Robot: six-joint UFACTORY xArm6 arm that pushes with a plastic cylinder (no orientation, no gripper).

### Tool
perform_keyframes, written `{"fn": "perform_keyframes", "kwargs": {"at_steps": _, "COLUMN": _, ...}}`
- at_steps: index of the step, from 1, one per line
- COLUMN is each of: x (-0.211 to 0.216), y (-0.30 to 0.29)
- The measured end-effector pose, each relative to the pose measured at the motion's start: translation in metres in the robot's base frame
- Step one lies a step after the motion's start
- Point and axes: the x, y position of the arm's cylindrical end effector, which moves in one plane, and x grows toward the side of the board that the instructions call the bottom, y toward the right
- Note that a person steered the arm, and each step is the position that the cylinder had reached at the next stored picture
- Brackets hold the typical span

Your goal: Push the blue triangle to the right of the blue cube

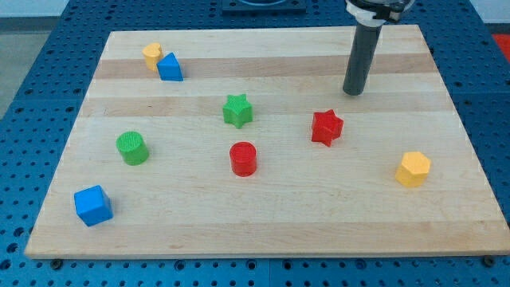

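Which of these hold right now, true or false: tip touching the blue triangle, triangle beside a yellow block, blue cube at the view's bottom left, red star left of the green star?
1. My tip touches the blue triangle. False: it stands far off toward the view's right, above the red star.
2. The triangle sits against a yellow block. True.
3. The blue cube lies at the view's bottom left. True.
4. The red star is left of the green star. False: it is to its right.

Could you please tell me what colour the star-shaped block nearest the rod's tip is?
Red: the red star, just below my tip in the camera view.
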Motion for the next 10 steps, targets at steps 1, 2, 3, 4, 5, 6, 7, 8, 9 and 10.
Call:
{"fn": "perform_keyframes", "kwargs": {"at_steps": 1, "x": -0.034, "y": -0.068}}
{"fn": "perform_keyframes", "kwargs": {"at_steps": 2, "x": -0.051, "y": -0.068}}
{"fn": "perform_keyframes", "kwargs": {"at_steps": 3, "x": -0.051, "y": -0.068}}
{"fn": "perform_keyframes", "kwargs": {"at_steps": 4, "x": -0.049, "y": -0.079}}
{"fn": "perform_keyframes", "kwargs": {"at_steps": 5, "x": -0.074, "y": -0.117}}
{"fn": "perform_keyframes", "kwargs": {"at_steps": 6, "x": -0.092, "y": -0.174}}
{"fn": "perform_keyframes", "kwargs": {"at_steps": 7, "x": -0.099, "y": -0.246}}
{"fn": "perform_keyframes", "kwargs": {"at_steps": 8, "x": -0.074, "y": -0.314}}
{"fn": "perform_keyframes", "kwargs": {"at_steps": 9, "x": -0.027, "y": -0.332}}
{"fn": "perform_keyframes", "kwargs": {"at_steps": 10, "x": 0.015, "y": -0.336}}
